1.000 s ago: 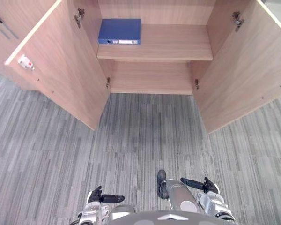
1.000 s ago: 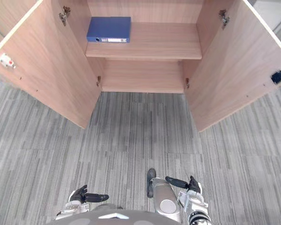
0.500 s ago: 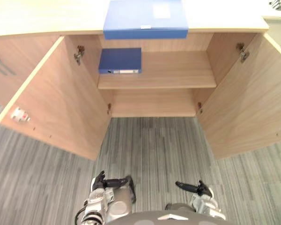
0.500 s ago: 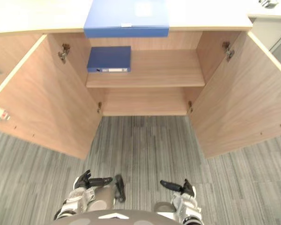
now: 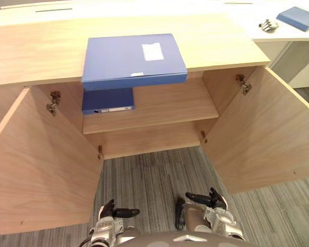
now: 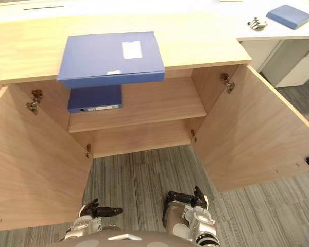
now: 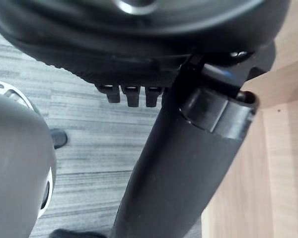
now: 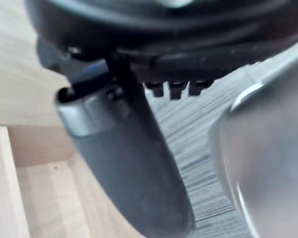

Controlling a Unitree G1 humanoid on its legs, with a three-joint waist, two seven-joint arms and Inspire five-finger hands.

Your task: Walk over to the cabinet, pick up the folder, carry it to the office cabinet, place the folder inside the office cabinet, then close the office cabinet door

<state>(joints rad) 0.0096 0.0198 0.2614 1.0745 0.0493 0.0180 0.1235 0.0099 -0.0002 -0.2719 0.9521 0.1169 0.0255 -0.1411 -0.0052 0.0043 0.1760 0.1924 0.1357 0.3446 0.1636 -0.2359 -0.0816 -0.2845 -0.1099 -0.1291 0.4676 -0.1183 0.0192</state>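
Over the last second the whole picture shifted: the camera rose and drew in, while the things themselves did not move. The cabinet's [image 5: 36, 51] top, out of frame a second ago, was now in sight, and on it lay a blue folder [image 5: 134, 57], flat, its near edge jutting past the front of the top. A second folder [image 5: 108, 101] lay where it had been, on the left end of the inner shelf [image 5: 170, 105], directly under the first. Both doors, the left door [image 5: 41, 170] and the right door [image 5: 262, 139], stood wide open. Far to the right, on a white tabletop [image 5: 247, 13], a third folder [image 5: 297, 18] lay beside a small metal object [image 5: 268, 24].

The left hand [image 5: 113, 211] and the right hand [image 5: 215, 199] hung low over the carpet [image 5: 154, 175], well apart from any folder. Each had its fingers loosely extended and held nothing, though the wrist views were too close to show how far they spread.

The walk seemed nearly done and the pick-up not yet begun. With the top folder now visible and within the robot's line, the next call was probably raising an arm towards its overhanging edge.
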